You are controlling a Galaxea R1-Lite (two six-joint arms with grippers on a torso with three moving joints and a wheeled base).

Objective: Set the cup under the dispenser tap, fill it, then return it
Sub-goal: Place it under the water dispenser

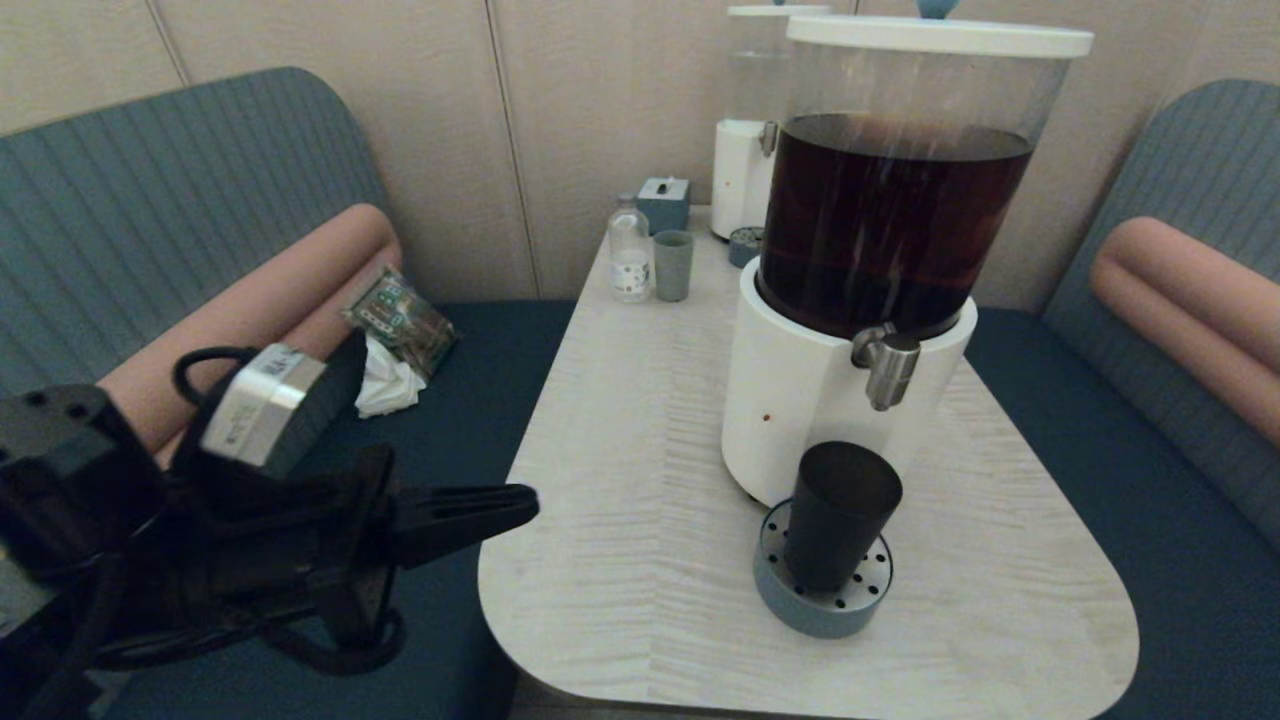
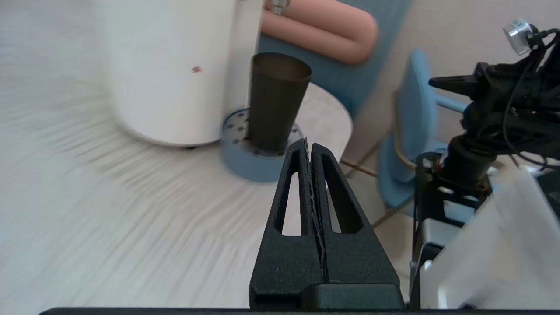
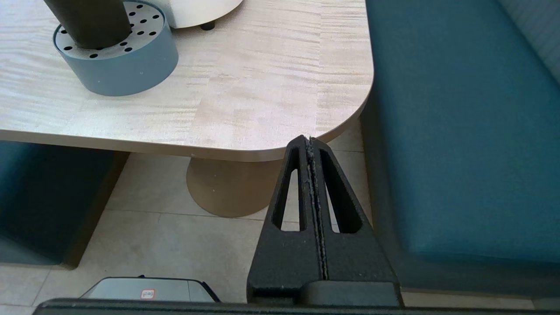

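The pale wood-grain tabletop (image 1: pixel 640 560) runs between two blue-cushioned benches, and the largest thing on it is the dispenser (image 1: pixel 800 410), a white base carrying a clear tank of dark brown liquid under a white lid. A smaller white dispenser (image 1: pixel 742 175) stands behind it, near the wall. The left arm sits low at the table's left edge, over the bench seat, and its left claw (image 1: pixel 525 505) points toward the table with the fingers pressed together, holding nothing; the left wrist view shows them meeting along a thin seam, aimed toward the cup. The right claw (image 3: pixel 309 142) hangs off the table's near right corner, above the floor and beside the bench, its fingers likewise closed flat against each other and empty. A round blue-grey drip tray (image 1: pixel 822 605) with a perforated top rests against the foot of the big dispenser. The cup (image 1: pixel 838 515), dark and tapered, stands upright on that tray, well apart from both claws. Directly above its open mouth sits the dispenser tap (image 1: pixel 886 366), a short steel spout. Farther back are a small clear bottle (image 1: pixel 630 250) and, just beside it, a pale grey-green cup (image 1: pixel 672 265).
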